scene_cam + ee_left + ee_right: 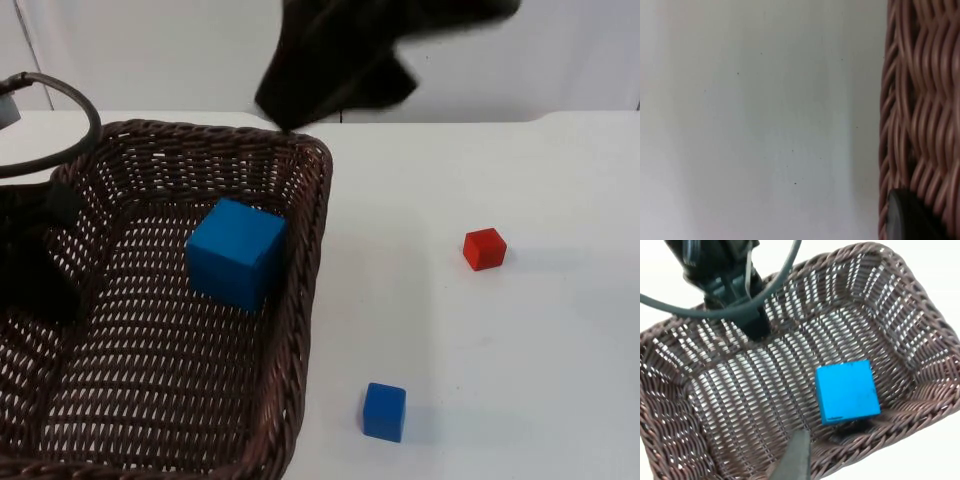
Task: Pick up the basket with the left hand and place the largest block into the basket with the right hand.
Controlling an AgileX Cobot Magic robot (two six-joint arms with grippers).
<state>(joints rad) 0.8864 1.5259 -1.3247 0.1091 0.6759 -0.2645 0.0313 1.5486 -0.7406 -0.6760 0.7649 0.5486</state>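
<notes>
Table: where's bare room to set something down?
Free: the white table right of the small blue block and below the red block; also between the red block and basket. Crowded: the left side, taken by the basket holding the large blue block.

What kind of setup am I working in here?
Likely a robot test bench: a bare white table top, a wicker basket holding a large blue block, small red and blue blocks beside it.

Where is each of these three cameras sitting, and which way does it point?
Top view: fixed above, looking down and forward at the basket and white table; the right arm hangs blurred above.
Left wrist view: on the left arm, against the basket's wall beside a black fingertip.
Right wrist view: on the right arm, looking into the basket at the left pincer.
Top and right wrist views share the large blue block.
</notes>
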